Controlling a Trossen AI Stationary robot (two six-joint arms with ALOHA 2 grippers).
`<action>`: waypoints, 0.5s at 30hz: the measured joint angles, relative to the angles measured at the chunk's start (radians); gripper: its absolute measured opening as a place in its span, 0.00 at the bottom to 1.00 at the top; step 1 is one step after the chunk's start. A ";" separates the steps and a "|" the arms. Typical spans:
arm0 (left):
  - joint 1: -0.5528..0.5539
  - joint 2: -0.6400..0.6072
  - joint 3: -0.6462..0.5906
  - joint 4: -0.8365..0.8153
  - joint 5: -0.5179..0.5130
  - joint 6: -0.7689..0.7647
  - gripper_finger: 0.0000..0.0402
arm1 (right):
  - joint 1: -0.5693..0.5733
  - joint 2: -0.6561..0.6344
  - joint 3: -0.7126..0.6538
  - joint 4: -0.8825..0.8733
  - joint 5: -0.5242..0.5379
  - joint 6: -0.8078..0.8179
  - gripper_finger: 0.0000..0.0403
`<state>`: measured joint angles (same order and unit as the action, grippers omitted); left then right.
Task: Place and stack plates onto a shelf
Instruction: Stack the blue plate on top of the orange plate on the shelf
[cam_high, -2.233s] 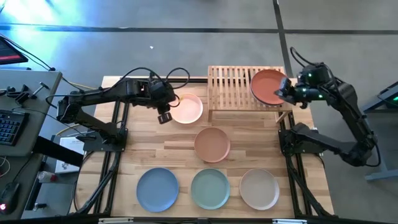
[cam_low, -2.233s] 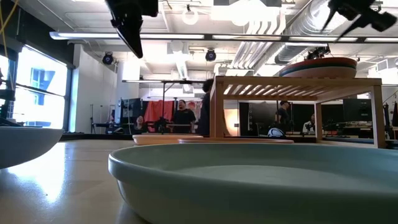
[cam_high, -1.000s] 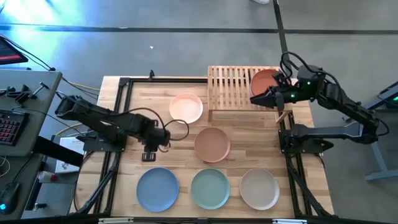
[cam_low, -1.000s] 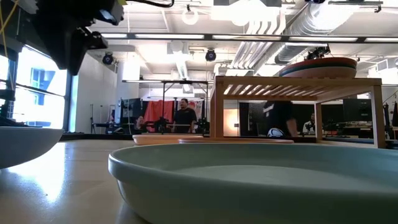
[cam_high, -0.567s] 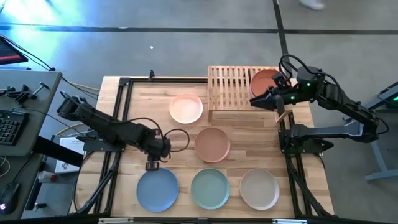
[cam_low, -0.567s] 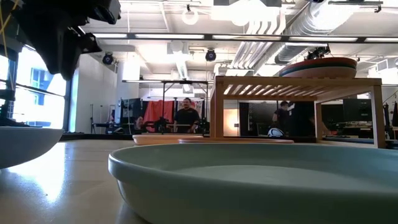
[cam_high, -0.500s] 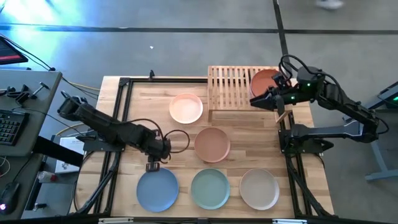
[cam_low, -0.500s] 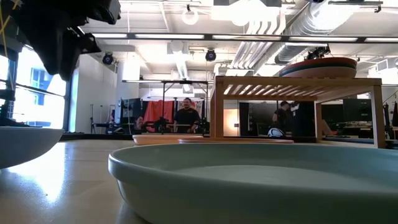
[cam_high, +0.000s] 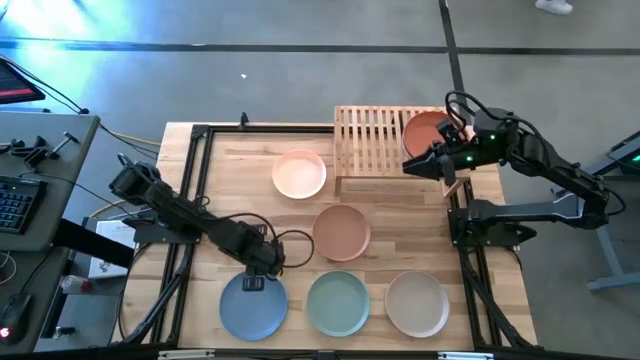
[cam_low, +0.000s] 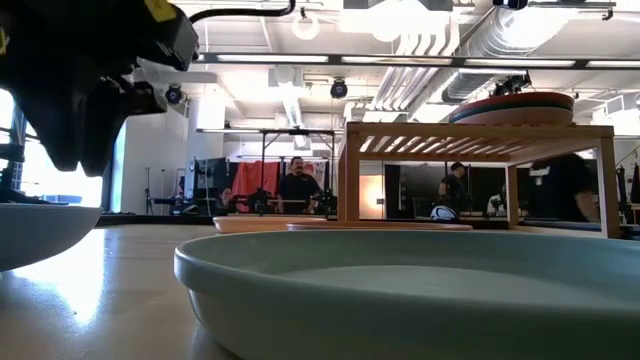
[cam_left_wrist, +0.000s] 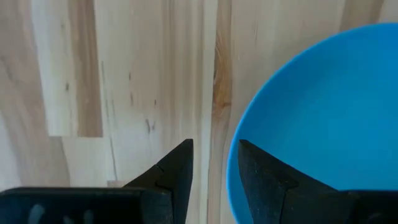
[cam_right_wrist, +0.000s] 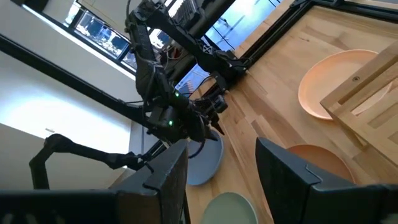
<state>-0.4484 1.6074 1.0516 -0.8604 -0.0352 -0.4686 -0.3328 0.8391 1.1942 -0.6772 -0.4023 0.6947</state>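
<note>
The shelf (cam_high: 395, 140) sits at the 12 o'clock edge of the surface (cam_high: 225, 170), a little toward 1 o'clock. On its right half rests a stack topped by the rust red plate (cam_high: 428, 135); from the low view I make out more than one plate under it, though I cannot count them exactly. The left half of the shelf holds nothing I can see.

Five plates are not yet shelved. The pale pink plate (cam_high: 299, 173) lies just beside the shelf's left end, toward 11 o'clock from the middle of the surface. The salmon plate (cam_high: 341, 231) sits near the centre. Along the 6 o'clock edge lie the light blue plate (cam_high: 253, 305) at 7 o'clock, the mint plate (cam_high: 338, 303) at 6 o'clock and the beige plate (cam_high: 417, 303) at 5 o'clock.

My left end effector (cam_high: 254, 284) is low over the light blue plate's 12 o'clock rim, fingers apart and straddling that rim, gripping nothing yet. My right end effector (cam_high: 418, 166) waits at the shelf's right front corner, fingers apart and empty.

I judge the job less than half done.
</note>
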 joint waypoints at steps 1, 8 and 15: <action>0.000 0.010 0.000 0.007 0.003 0.000 0.29 | 0.000 0.000 0.000 0.000 0.000 0.000 0.42; -0.004 0.065 0.000 0.012 0.054 0.000 0.29 | 0.000 0.000 0.000 -0.006 0.000 0.000 0.42; -0.025 0.086 0.000 0.017 0.057 0.000 0.29 | 0.000 0.000 0.000 -0.027 -0.001 -0.004 0.42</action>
<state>-0.4739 1.6937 1.0519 -0.8439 0.0219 -0.4684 -0.3328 0.8391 1.1942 -0.7039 -0.4029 0.6905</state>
